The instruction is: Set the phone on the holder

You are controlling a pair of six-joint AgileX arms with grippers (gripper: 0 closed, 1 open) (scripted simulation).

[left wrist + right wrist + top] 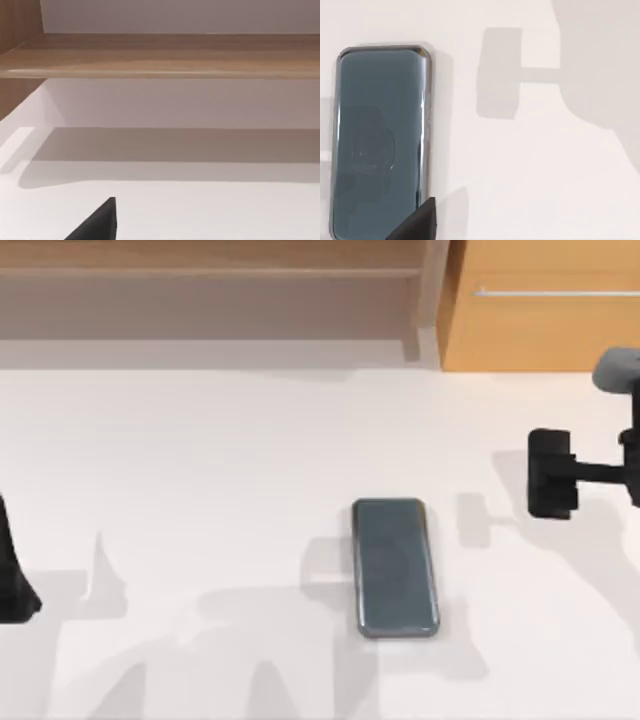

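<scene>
Phone (395, 567): flat on the white table (200, 470), screen up, not yet picked up.

Top view: the phone lies a little right of the table's middle, toward the near edge, its long axis running from the far side to the near side. The right gripper (551, 473) hangs above the table at the right, well apart from the phone — which lies to its left and nearer the front edge. The left arm (14, 575) sits parked at the left edge, farther off. A wooden shelf (210, 290) and cabinet (545, 310) stand behind the table.

Left wrist view: bare table and the shelf's board (160, 57); a dark fingertip (97, 222) at the frame's edge. Whether this gripper is spread or closed cannot be told.

Right wrist view: the phone (377, 142) lies below the camera, off to one side, with one dark fingertip (417, 222) beside it — finger spacing cannot be told.

Judgement: the right arm is nearer, so the pick likely falls to it.
</scene>
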